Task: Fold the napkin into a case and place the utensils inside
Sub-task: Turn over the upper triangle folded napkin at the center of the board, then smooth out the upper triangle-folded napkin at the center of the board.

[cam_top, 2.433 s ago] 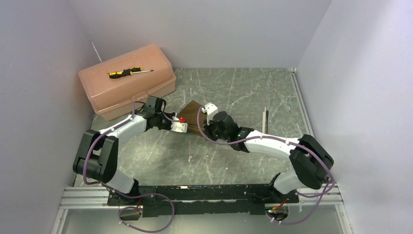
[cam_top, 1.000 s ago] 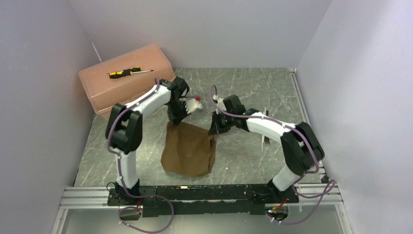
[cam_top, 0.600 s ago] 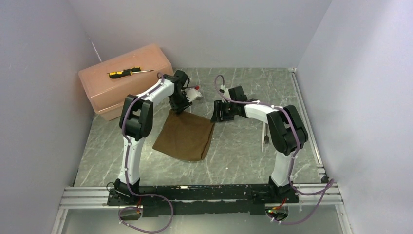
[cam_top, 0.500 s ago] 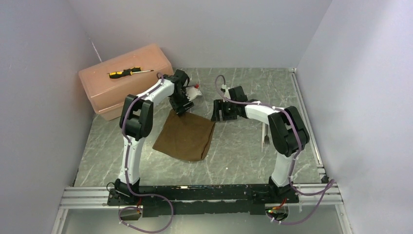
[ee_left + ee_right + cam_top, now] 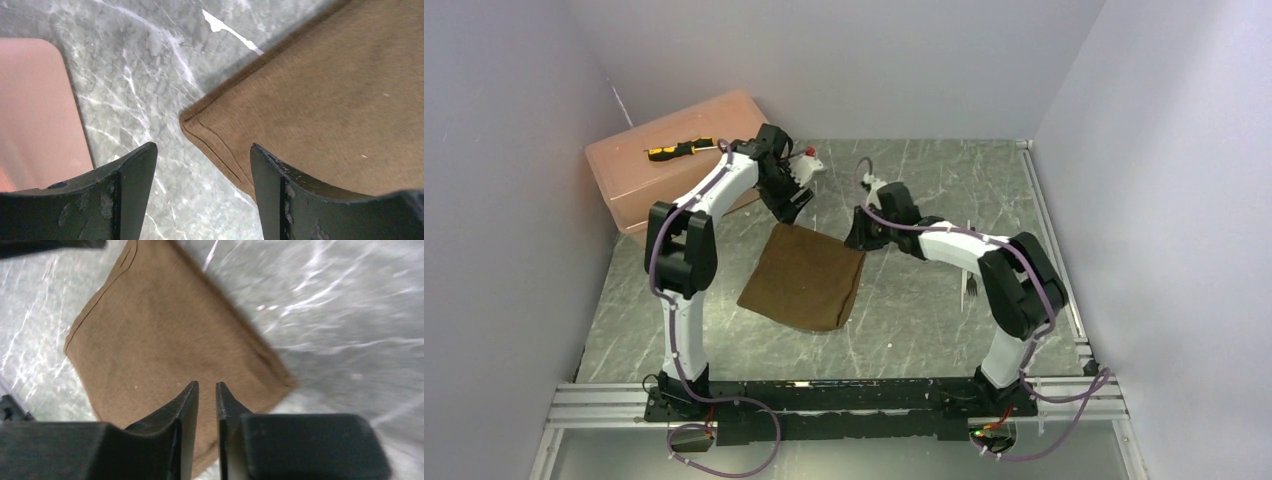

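Lab: walled test cell [image 5: 844,60]

From my remote station I can read no text, label, brand, number or sign anywhere in these views, neither on the pink box [image 5: 686,160], the brown napkin [image 5: 805,279], the screwdriver [image 5: 680,149] nor the marbled tabletop [image 5: 924,310].

The overhead camera looks down from behind the arm bases across the whole table [image 5: 944,180]. Both wrist cameras peer down, close, sharing the napkin [image 5: 320,100] lying mid-table.
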You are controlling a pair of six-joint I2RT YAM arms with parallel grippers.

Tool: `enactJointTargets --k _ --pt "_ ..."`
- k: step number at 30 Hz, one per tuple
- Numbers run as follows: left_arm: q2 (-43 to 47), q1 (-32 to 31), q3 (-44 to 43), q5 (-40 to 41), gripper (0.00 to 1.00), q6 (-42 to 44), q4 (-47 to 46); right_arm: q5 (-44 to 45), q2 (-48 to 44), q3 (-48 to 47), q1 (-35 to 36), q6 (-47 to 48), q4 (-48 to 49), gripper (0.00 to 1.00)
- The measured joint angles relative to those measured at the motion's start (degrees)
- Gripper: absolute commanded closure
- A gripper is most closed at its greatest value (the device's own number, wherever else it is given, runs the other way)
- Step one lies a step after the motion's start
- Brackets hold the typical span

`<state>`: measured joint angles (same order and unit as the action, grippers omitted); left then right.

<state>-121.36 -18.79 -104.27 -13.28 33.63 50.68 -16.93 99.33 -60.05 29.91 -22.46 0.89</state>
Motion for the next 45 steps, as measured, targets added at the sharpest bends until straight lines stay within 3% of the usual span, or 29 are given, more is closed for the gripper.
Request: enactJointTargets --k 2,4,8,17,20,23,25,28,32,38,40,45 --pt "2.8 0.2 0.5 -1.4 0.28 0.1 1.5 -1.2 2.6 0.0 2.1 -0.9 0.8 0.96" --pt "4.5 0.2 0.5 -2.5 0.31 0.7 2.8 -1.9 4.8 0.0 3.0 -1.6 1.0 1.0" --pt "7.0 0.3 2.8 -4.3 0.34 3.1 5.0 -3.7 8.7 0.0 1.1 -3.0 1.6 1.0" --pt "7.5 0.3 19.3 -3.7 0.38 6.4 1.3 -12.8 14.8 -3.7 -6.1 -3.7 3.1 1.0" --pt "7.1 0.3 21.9 -1.6 0.38 6.7 -2.8 -13.7 15.3 -4.4 -6.6 -3.0 2.7 0.93" --pt "7.1 0.3 22.1 -0.9 0.36 6.1 -5.0 -13.6 15.1 -4.6 -6.6 -2.0 2.1 0.71" --pt "7.1 0.3 21.7 -1.3 0.35 5.4 -5.2 -12.8 14.1 -4.6 -6.5 -1.2 1.3 0.62" --pt "6.7 0.5 17.3 -3.9 0.34 3.0 -2.2 -8.9 10.1 -3.5 -5.7 0.5 -0.6 0.58" --pt "7.0 0.5 10.3 -9.2 0.35 0.1 0.3 -4.1 -0.6 1.2 -2.9 1.5 -2.4 0.64" --pt "8.6 -2.4 9.5 -14.9 0.44 -0.5 4.1 -3.7 -10.4 11.3 2.8 -1.4 1.1 0.99" --pt "8.6 -4.9 11.6 -16.3 0.47 -1.2 4.5 -3.7 -10.3 15.4 3.0 -3.2 2.5 1.0" --pt "8.9 -10.9 17.7 -19.7 0.42 -6.0 4.7 -4.5 -8.5 21.6 2.6 -7.0 5.0 1.0"
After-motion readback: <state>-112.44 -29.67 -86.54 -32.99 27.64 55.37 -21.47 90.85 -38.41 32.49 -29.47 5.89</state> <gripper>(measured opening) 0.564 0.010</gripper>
